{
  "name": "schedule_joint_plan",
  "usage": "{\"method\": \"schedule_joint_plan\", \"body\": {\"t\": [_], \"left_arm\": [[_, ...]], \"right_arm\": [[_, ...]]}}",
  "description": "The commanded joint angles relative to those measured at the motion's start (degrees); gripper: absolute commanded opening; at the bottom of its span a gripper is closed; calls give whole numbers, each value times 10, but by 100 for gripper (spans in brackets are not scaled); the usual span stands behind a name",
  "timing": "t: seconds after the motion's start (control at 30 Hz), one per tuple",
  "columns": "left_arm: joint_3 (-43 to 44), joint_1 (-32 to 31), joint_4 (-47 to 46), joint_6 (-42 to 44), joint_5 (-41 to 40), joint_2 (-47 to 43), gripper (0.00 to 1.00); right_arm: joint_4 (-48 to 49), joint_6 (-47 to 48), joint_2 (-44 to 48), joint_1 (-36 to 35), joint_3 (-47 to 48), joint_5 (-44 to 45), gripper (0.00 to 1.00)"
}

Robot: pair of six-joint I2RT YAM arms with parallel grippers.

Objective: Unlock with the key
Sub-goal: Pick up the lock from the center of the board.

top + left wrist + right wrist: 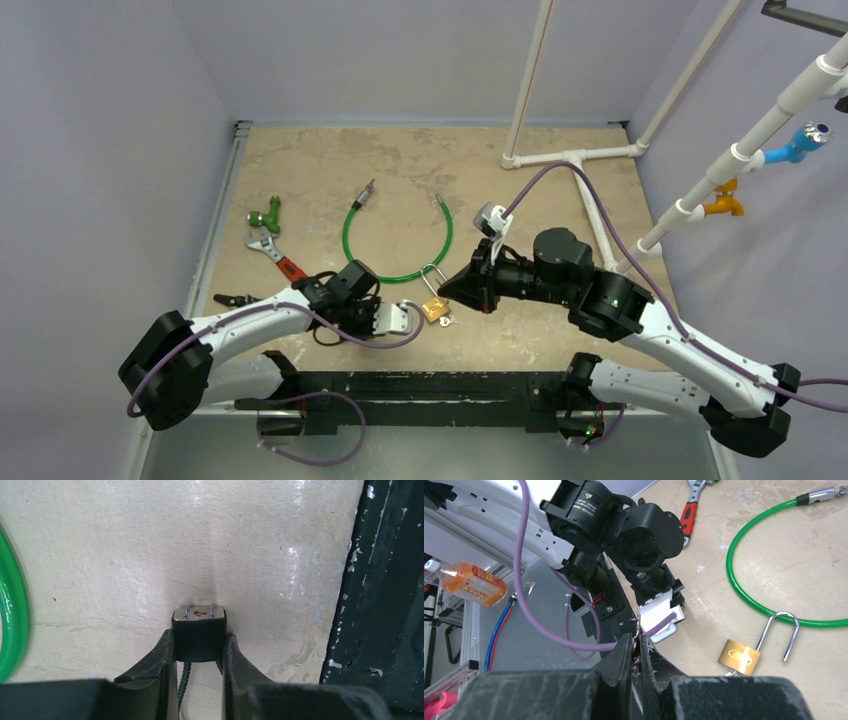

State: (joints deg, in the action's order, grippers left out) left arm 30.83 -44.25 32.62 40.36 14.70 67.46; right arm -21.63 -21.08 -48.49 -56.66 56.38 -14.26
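In the left wrist view my left gripper (199, 642) is shut on a small black lock (199, 635). The lock's silver keyhole face (199, 613) points away from me over the table, and a black braided cable hangs from it between the fingers. From above, the left gripper (400, 318) sits low near the table's front edge. My right gripper (452, 291) is just to its right, facing it. The right gripper (636, 642) is shut on a thin metal key (638, 625), whose blade tip sticks out past the fingertips toward the left arm's wrist.
A brass padlock (435, 309) (738, 657) with a raised shackle lies between the two grippers, a small key beside it. A green cable loop (400, 240), a red-handled wrench (275, 255), a green fitting (266, 216) and white pipes (575, 155) lie further back. The dark front rail (380, 605) borders the table.
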Motion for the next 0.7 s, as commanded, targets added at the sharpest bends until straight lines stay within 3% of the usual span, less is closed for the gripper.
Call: {"method": "schedule_joint_plan", "body": {"t": [0.0,0.13,0.27,0.37,0.5,0.67], "left_arm": [[15,-17,6,48,13,-8,0],[105,-14,88,67,-5,-42,0],[222,16,173,141,29,-168,0],[288,58,156,226,115,-279,0],[363,64,150,338,173,-343,0],[405,64,138,377,213,-387,0]], "right_arm": [[-13,19,-9,13,38,-17,0],[-22,32,-24,23,64,-41,0],[-33,43,-44,37,97,-74,0],[-32,51,-73,39,125,-114,0],[-41,81,-132,39,175,-167,0],[-54,115,-174,39,216,-183,0]]}}
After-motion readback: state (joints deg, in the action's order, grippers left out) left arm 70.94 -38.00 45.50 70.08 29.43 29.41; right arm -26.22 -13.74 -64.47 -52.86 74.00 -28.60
